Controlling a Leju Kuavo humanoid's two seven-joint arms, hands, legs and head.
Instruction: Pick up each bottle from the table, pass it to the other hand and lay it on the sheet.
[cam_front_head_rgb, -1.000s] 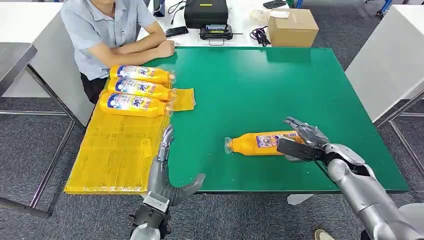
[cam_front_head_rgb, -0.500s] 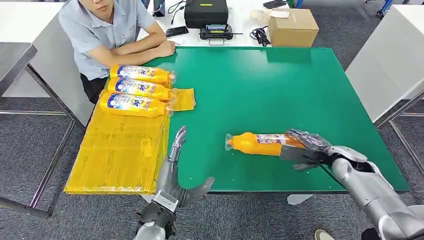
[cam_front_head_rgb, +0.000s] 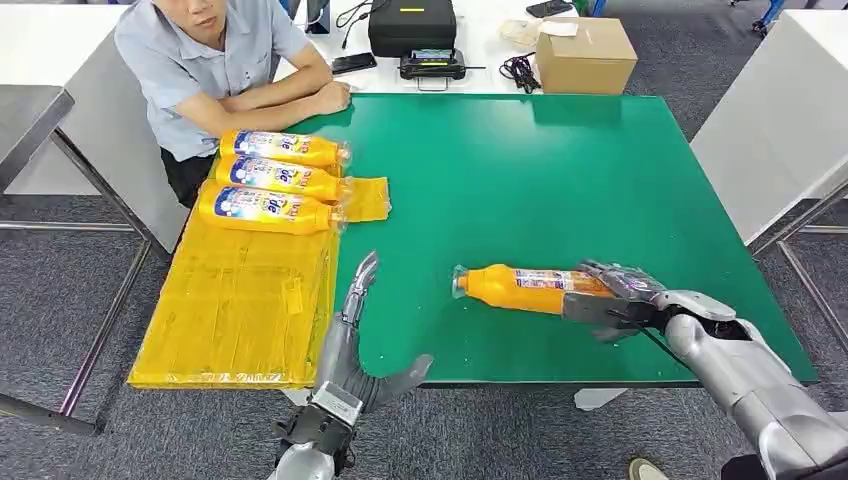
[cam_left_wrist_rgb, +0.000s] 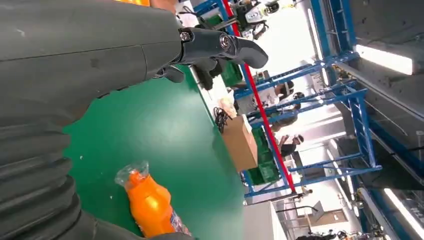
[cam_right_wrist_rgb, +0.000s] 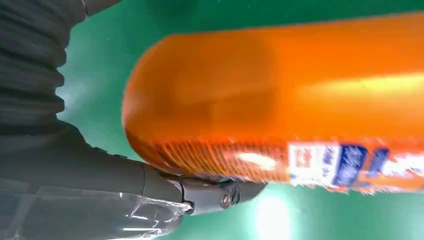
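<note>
right hand (cam_front_head_rgb: 612, 297) grips the base end of an orange bottle (cam_front_head_rgb: 520, 288) lying on the green table (cam_front_head_rgb: 560, 170).
left hand (cam_front_head_rgb: 352, 330) is empty, fingers spread; three bottles (cam_front_head_rgb: 270, 180) lie on the yellow sheet (cam_front_head_rgb: 230, 300).

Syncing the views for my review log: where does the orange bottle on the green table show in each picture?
Head view: orange bottle lies right of centre, its base at the right robot hand.
Left wrist view: bottom edge, cap end nearest.
Right wrist view: spans the picture.
Shared landmark: green table.
</note>
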